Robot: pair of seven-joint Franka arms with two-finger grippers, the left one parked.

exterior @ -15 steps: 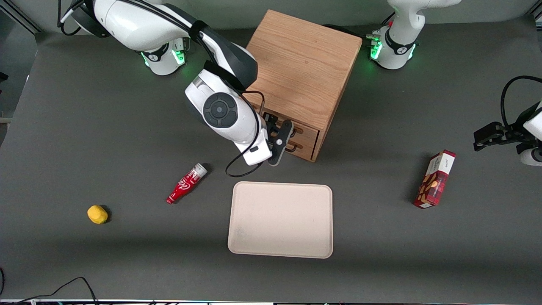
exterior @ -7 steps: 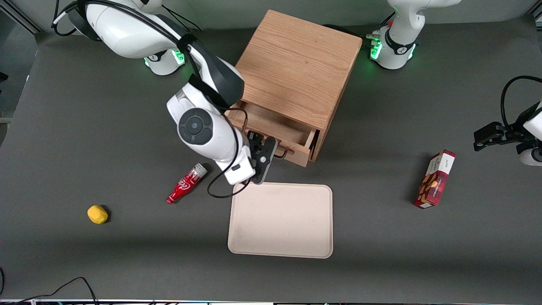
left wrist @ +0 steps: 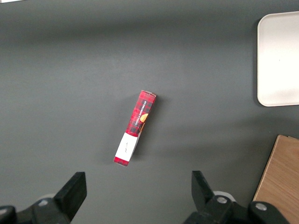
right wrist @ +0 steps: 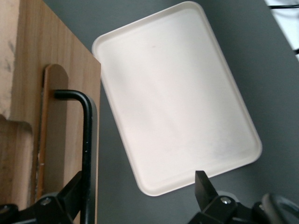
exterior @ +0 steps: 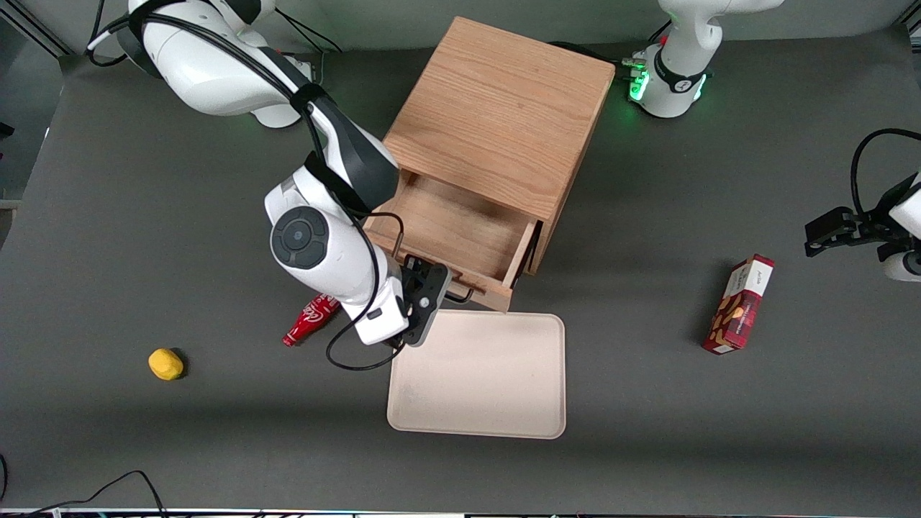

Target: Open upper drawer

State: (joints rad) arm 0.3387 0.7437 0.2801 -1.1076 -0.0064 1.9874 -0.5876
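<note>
oak wood makes the cabinet (exterior: 504, 115), and its upper drawer (exterior: 453, 241) sticks far out of the cabinet's front, so you can look down into the bare wooden box. the drawer front has a black wire handle (exterior: 460, 293), and the claw (exterior: 426, 306) sits right at that handle, at the end nearer the working arm. in the right wrist view the claw (right wrist: 140, 205) has its two dark fingers (right wrist: 205, 186) spread wide, with the handle bar (right wrist: 86, 154) running down right beside one finger. the claw is open and is not squeezing the bar.

just under and beside the claw, nearer the front camera, lies a pale cream tray (exterior: 504, 424) flat on the dark grey table (exterior: 144, 216). the drawer front comes very close to the tray's edge. the tray (right wrist: 177, 107) fills much of the right wrist view.

a small red bottle (exterior: 311, 320) lies on its side near the claw, toward the working arm's end of the table. a yellow lump (exterior: 165, 364) sits farther that way, well apart from the claw. a red box (exterior: 738, 305) lies well apart from the claw, toward the parked arm's end of the table. the left wrist view shows that red box (left wrist: 134, 128) too.
</note>
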